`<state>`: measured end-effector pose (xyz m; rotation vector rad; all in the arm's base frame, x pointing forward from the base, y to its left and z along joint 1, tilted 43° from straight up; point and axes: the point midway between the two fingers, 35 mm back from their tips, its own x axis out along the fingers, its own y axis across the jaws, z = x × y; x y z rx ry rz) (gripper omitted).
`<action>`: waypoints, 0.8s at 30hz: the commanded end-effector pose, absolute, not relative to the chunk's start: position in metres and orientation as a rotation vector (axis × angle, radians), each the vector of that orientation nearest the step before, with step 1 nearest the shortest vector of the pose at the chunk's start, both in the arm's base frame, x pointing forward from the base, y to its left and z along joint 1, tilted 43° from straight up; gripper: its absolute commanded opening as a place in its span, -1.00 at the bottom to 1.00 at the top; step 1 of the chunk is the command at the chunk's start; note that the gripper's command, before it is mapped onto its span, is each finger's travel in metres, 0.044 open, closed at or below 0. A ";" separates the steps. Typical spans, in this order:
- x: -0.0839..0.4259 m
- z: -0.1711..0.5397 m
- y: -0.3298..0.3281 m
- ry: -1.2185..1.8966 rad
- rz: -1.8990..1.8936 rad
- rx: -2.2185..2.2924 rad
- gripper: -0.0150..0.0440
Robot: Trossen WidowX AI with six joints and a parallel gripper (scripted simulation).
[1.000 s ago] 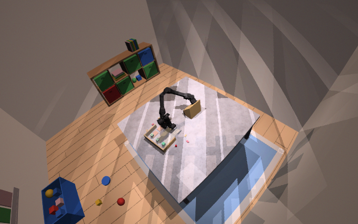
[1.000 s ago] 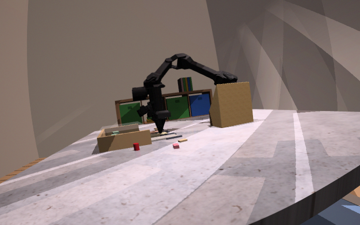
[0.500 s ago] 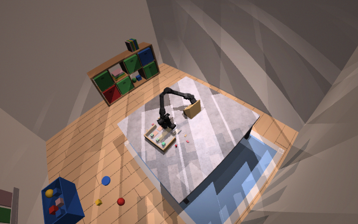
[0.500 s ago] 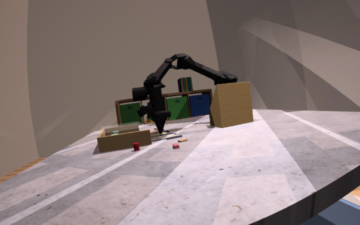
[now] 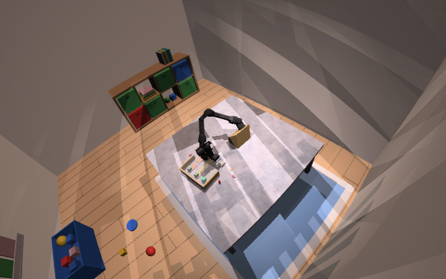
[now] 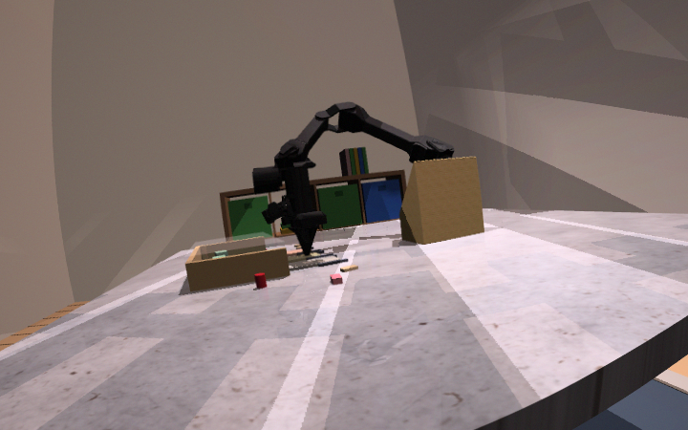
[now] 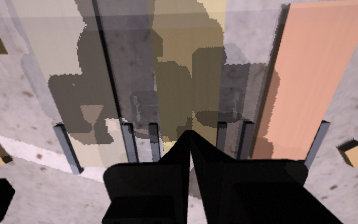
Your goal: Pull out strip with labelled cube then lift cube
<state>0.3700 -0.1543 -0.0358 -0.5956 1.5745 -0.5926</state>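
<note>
Found gripper (image 7: 190, 137) shut right down, jaws pressed together with nothing between them. Saw the tips planted on the near end of the tan middle strip (image 7: 185, 45), which ran off toward 12 o'clock in the wrist view. Judged that as a press-and-drag setup: closed fingers used as a stylus to pin the strip against the table (image 6: 456, 314) and slide it out, not a pinch.

Noted a pale strip (image 7: 50, 40) at 10 o'clock and an orange strip (image 7: 305, 75) at 2 o'clock, each set apart from the middle one by thin dark rails (image 7: 129, 142). Read the rails as lane guides keeping each strip on its own track, so a pull on one would not disturb the others.

Placed the labelled cube somewhere in the wooden tray (image 6: 233, 270), at 7 o'clock from the gripper in the top view. Counted three green cubes (image 5: 203, 179) in there at the far ends of the strips. Could not read any label at that size, so could not say which cube was the target or confirm it sat on the middle strip.

Could not verify from the wrist view that the middle strip was in one piece: far end cut off by the frame edge, surface muddied by the arm's shadow. Saw the tray wall hiding the cubes almost fully in the exterior view. Spotted a red cylinder (image 6: 260, 279) and pink block (image 6: 335, 278) loose on the table near the tray, apart from the strips.
</note>
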 end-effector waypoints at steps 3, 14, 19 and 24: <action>0.370 -0.037 -0.156 1.576 -0.594 -0.599 -0.49; 0.370 -0.038 -0.157 1.576 -0.594 -0.599 -0.49; 0.371 -0.038 -0.157 1.576 -0.594 -0.599 -0.49; 0.371 -0.038 -0.158 1.576 -0.594 -0.599 -0.49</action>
